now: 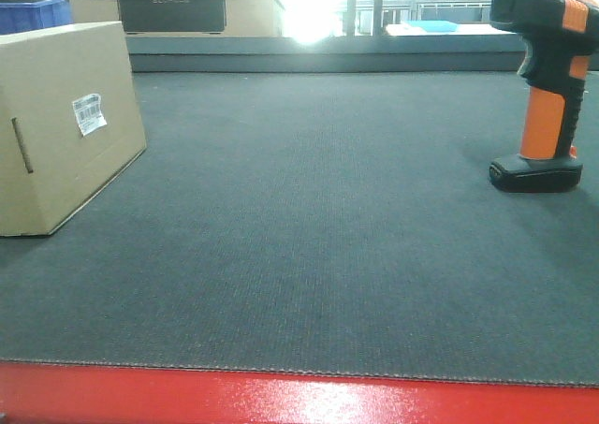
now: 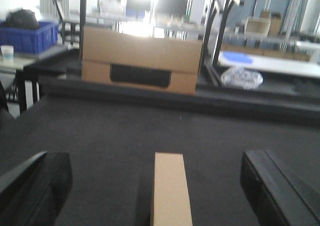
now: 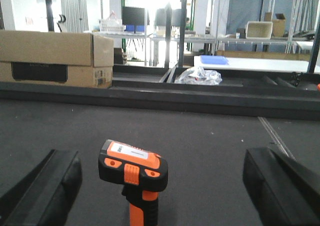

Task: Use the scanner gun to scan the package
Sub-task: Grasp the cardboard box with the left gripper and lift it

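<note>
The package (image 1: 65, 124), a tan cardboard box with a white barcode label and a narrow slot, stands on the dark mat at the left. On the right, the scanner gun (image 1: 547, 87) stands upright on its black base, orange handle below a black head. In the left wrist view my left gripper (image 2: 152, 162) is open, and the package (image 2: 171, 191) stands edge-on between its wide-apart fingers (image 2: 35, 186) without touching them. My right gripper (image 3: 160, 166) is open too, with the scanner gun (image 3: 132, 168) between its fingers (image 3: 275, 181), nearer the left one and untouched.
A larger tan box with a dark panel (image 1: 173, 7) sits behind a raised dark rail (image 1: 328, 54) at the mat's far edge. A blue bin (image 1: 33, 14) stands at the far left. A red table edge (image 1: 299, 401) runs along the front.
</note>
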Motion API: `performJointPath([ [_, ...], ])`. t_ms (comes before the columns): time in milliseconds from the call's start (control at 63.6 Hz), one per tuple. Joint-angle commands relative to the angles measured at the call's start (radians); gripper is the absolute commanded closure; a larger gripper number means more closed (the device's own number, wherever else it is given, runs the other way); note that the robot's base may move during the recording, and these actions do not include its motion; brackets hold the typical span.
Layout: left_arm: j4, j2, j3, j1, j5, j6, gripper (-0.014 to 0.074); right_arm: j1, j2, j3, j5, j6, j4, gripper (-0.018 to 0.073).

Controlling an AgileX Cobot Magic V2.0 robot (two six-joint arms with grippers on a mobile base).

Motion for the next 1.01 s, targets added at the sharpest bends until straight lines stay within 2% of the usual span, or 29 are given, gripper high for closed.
performJointPath([
  [0,0.0,0.103,-0.074,-0.019,0.059,-0.011,-0.0001,-0.002,0.024,-0.01,-0.032,0.002,0.004,-0.0001],
  [63,0.002,0.209,-0.158,-0.026,0.16,0.0,-0.0001,-0.002,0.029,-0.01,-0.042,0.002,0.004,-0.0001],
  [157,0.003,0.379,-0.333,-0.028,0.369,0.07,-0.0001,-0.002,0.029,-0.01,-0.047,0.002,0.004,-0.0001],
  [236,0.003,0.499,-0.483,-0.028,0.517,0.078,-0.0001,-0.002,0.029,-0.01,-0.047,0.002,0.004,-0.0001],
  [425,0.015,0.775,-0.79,-0.043,0.779,0.104,-0.0001,-0.002,0.03,-0.01,-0.047,0.002,0.004,-0.0001],
  [645,0.132,0.991,-0.975,-0.127,0.894,0.101,-0.0001,-0.002,0.03,-0.01,-0.047,0.002,0.004,-0.0001],
  [755,0.142,1.061,-0.992,-0.127,0.898,0.068,-0.0001,-0.002,0.03,-0.01,-0.047,0.002,0.004,-0.0001],
  [991,0.145,1.168,-0.992,-0.123,0.898,0.069,-0.0001,-0.002,0.03,-0.01,-0.021,0.002,0.004,-0.0001],
])
